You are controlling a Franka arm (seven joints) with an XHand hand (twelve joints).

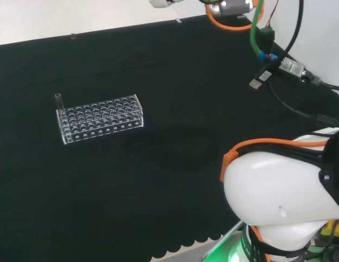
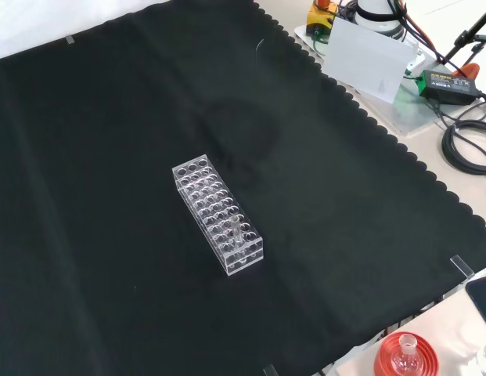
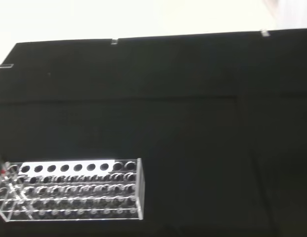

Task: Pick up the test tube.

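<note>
Head view: test tube (image 1: 58,103), clear and slim, upright in the left end corner of the clear rack (image 1: 100,118); white arm link (image 1: 284,191) well apart at lower right.
Front view: test tube (image 2: 235,233) near the rack's (image 2: 217,214) near end; long axis vertical, black cloth surface (image 2: 109,157).
Wrist view: rack (image 3: 74,190) many-holed, transparent.
Robot hand: cannot tell whether fingers apart or together.

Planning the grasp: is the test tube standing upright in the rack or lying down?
Upright. The test tube stands in an end hole of the clear rack, its top poking above the rack in the head view.
</note>
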